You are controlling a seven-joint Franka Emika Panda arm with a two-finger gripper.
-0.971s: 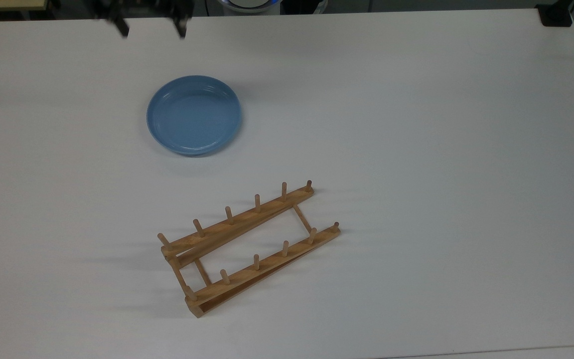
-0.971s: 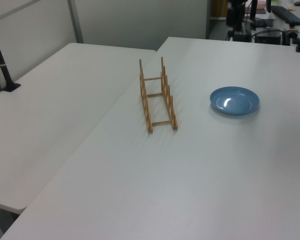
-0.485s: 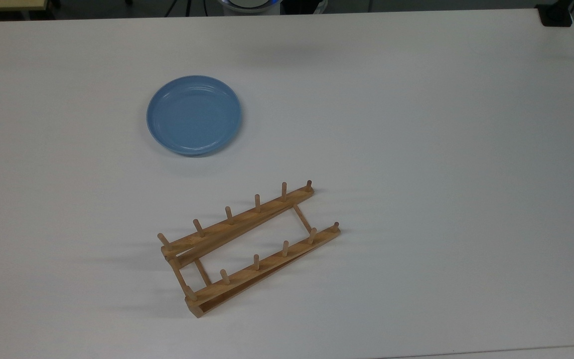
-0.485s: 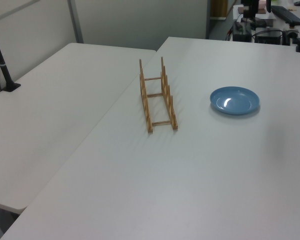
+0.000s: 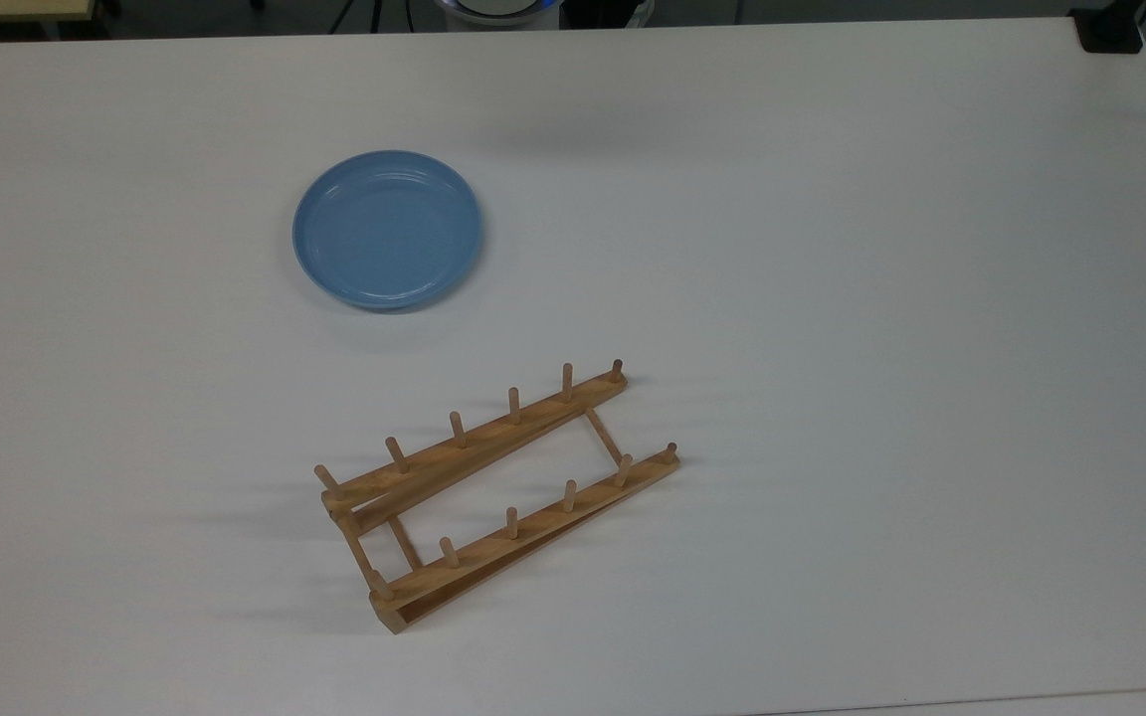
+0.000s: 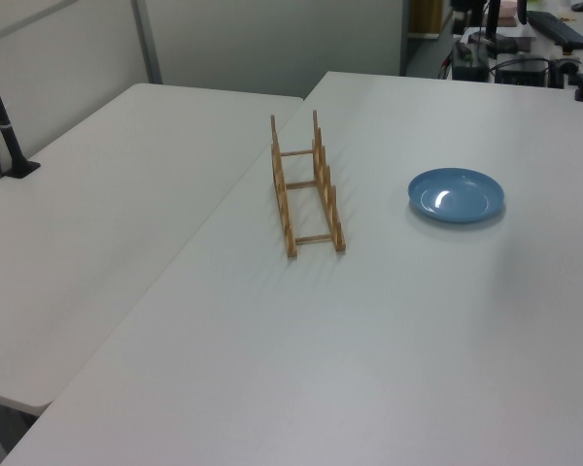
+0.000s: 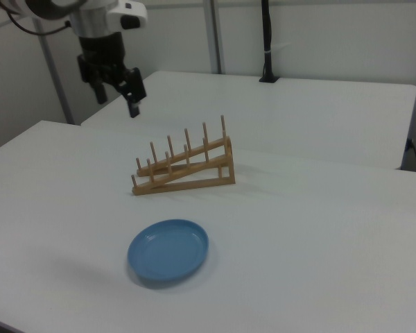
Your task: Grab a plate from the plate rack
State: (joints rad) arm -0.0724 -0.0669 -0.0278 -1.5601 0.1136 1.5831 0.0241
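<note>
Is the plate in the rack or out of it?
Out. The plate lies flat on the table, apart from the rack.

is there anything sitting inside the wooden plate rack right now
No. The plate rack holds nothing between its pegs; through its rails only the white table shows. The blue plate lies flat on the table, apart from the rack. The table under the plate is bare.

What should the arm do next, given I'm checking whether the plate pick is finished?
Probably go down to the plate and grasp it. The plate lies flat on the white table, apart from the plate rack, whose pegs stand bare. The gripper hangs high above the table with open fingers and nothing between them, so the pick is not done.
</note>
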